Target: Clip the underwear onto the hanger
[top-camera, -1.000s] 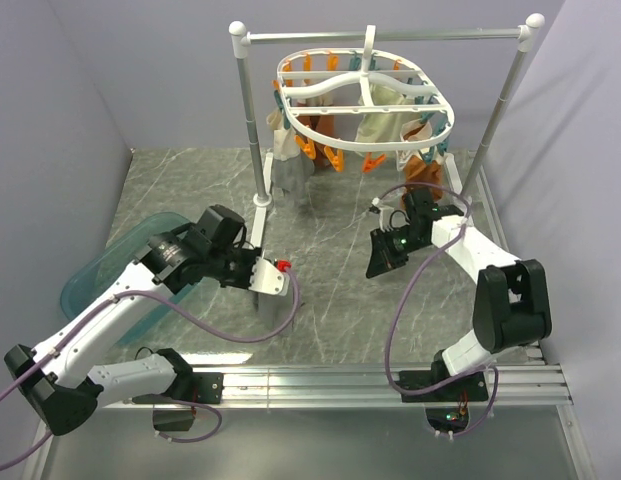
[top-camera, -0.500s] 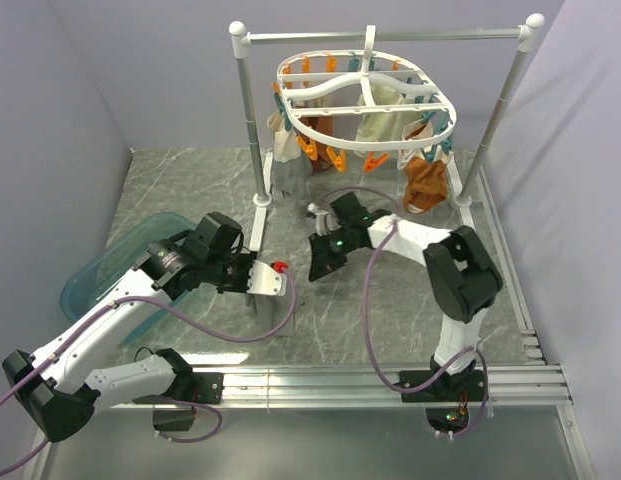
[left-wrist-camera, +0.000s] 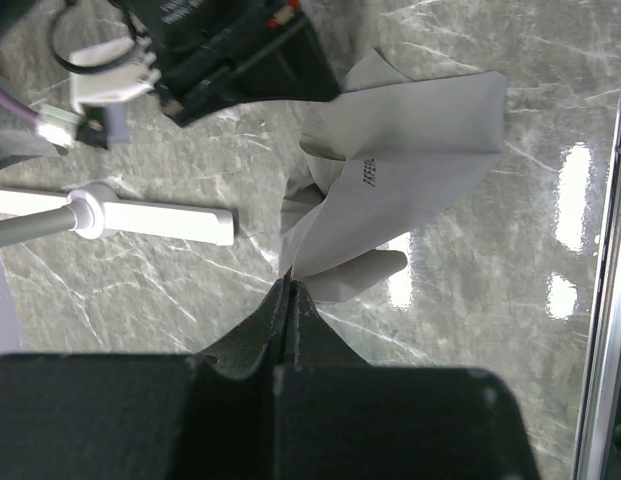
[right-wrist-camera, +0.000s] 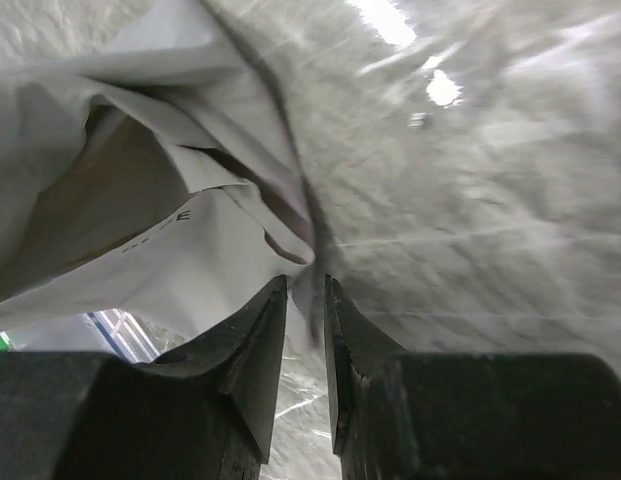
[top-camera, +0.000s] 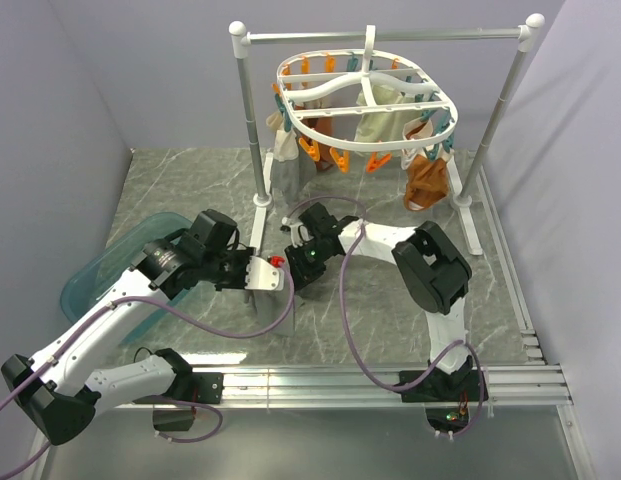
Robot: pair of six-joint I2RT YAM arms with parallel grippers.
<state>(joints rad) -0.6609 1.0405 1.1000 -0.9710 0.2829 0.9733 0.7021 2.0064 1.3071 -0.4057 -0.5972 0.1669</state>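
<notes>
While the underwear (left-wrist-camera: 410, 150) hangs in the air and not from any peg, the clipping itself is not yet done. It sits well below the hanger (top-camera: 367, 80) and on the near side of it, under the hanger's left end, just above the desk (top-camera: 360, 320). The left gripper (left-wrist-camera: 290, 285) is clenched on one edge of the grey fabric, which droops away from it in loose folds. The right gripper (right-wrist-camera: 305, 290) is pressed in against the same cloth, its jaws drawn nearly together around a thin fold; whether they truly pinch it I cannot tell. On the hanger several orange pegs (top-camera: 335, 160) dangle from the near rim, while a brown-orange garment (top-camera: 425, 185) hangs from its right end and a cream cloth (top-camera: 375, 120) further back. My judgement is that the pick-up is finished and a two-handed hold is being set up; what is left is to raise the cloth to the hanger, open a free peg and clamp an edge in it
</notes>
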